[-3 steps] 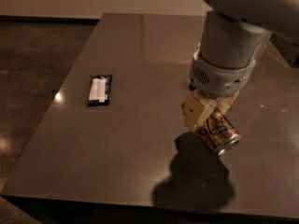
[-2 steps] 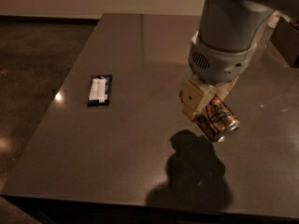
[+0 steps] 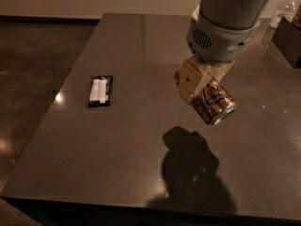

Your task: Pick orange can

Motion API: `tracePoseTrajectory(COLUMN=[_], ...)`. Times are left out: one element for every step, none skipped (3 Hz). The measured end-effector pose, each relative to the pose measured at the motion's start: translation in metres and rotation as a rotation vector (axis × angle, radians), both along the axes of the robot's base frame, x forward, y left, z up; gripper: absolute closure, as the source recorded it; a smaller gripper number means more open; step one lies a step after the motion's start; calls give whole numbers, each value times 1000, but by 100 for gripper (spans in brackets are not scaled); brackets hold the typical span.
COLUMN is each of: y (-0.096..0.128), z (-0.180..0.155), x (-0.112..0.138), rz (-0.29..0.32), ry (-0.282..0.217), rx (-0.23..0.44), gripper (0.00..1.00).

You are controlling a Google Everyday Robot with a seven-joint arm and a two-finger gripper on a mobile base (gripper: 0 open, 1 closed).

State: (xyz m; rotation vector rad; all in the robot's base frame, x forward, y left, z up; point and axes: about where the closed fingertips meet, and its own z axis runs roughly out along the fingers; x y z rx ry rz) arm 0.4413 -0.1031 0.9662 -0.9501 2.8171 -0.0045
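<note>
The orange can [image 3: 214, 103] has an orange-gold mottled body with dark lettering and a silver end facing the lower right. It hangs tilted in the air above the dark table [image 3: 117, 145], clear of the surface, with its shadow below it. My gripper [image 3: 200, 89] is shut on the can, one tan finger [image 3: 189, 80] showing on its left side, at the right centre of the view under the grey wrist.
A dark blue and white wrapped bar [image 3: 100, 90] lies flat on the left part of the table. A dark box [image 3: 288, 40] and a clear bottle [image 3: 282, 11] stand at the far right edge. The table's front edge runs along the bottom.
The gripper has risen with the orange can in it, lifting it higher above the table. The shadow has grown apart from the can. The bar has not moved.
</note>
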Motion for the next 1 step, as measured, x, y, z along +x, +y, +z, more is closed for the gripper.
tracePoseTrajectory(y=[5], z=[3], x=[6], rz=[3], ry=[-28], rx=[16], gripper=[100])
